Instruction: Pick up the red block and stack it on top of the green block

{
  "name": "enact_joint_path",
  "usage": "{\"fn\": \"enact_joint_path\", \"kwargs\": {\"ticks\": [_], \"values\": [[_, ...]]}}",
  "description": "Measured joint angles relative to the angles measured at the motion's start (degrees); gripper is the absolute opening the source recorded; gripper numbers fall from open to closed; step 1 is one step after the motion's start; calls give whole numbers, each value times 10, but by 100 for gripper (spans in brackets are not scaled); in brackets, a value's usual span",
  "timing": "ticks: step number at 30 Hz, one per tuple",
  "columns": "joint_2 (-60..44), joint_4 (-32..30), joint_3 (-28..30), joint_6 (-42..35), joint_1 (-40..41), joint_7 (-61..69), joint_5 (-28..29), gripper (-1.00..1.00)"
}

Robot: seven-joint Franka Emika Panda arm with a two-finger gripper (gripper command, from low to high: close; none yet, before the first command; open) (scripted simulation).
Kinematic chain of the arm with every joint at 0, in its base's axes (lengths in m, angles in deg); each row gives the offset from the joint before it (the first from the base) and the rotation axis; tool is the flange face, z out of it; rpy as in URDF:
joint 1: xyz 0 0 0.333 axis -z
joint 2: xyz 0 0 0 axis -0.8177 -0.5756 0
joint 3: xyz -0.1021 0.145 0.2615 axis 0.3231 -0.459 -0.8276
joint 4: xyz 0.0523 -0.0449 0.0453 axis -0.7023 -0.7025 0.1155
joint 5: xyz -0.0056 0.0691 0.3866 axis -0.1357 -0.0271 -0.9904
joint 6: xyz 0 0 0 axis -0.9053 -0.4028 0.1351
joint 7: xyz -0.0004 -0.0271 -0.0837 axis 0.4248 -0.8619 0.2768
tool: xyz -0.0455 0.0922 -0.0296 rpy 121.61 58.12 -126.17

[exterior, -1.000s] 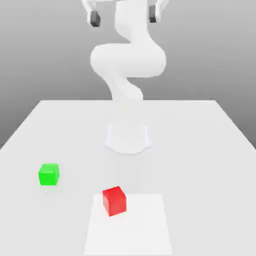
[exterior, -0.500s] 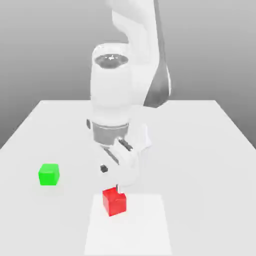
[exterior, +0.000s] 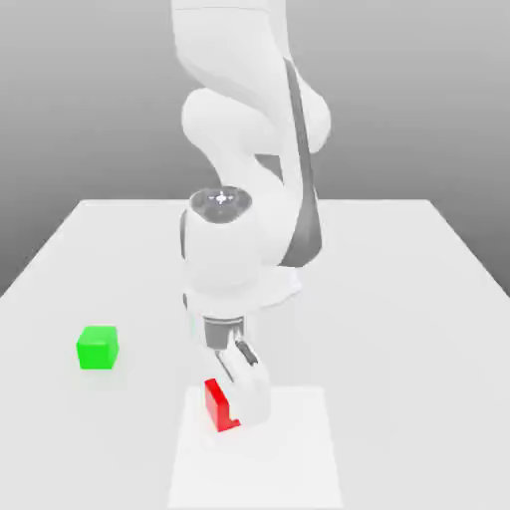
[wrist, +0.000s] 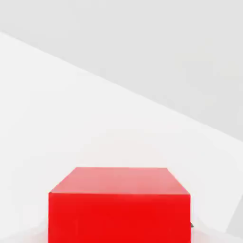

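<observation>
The arm was bent low over the near part of the surface [exterior: 398, 299], with the hand [exterior: 242, 406] down at the red block [exterior: 217, 406]. The hand was clenched on the red block — the block sat partly hidden behind it in the exterior view, only its side toward that view's left showing. The red block rested on a slightly lighter square patch [exterior: 289, 448] of the surface, near that patch's far corner. In the hand view the red block [wrist: 118, 204] loomed close, top and one side face visible. The green block [exterior: 98, 348] sat on the surface well apart — toward the exterior view's left, untouched, a little farther back than the red one.
</observation>
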Motion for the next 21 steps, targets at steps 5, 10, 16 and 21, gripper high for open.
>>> {"fn": "enact_joint_path", "kwargs": {"ticks": [5, 10, 16, 21], "values": [[76, -10, -36, -63, 20, 45, -63, -100], [151, -24, -27, -126, 31, 60, -96, -100], [202, -40, 36, -162, 138, -33, -65, -100], [243, -54, 91, -189, 235, -106, -52, -100]]}}
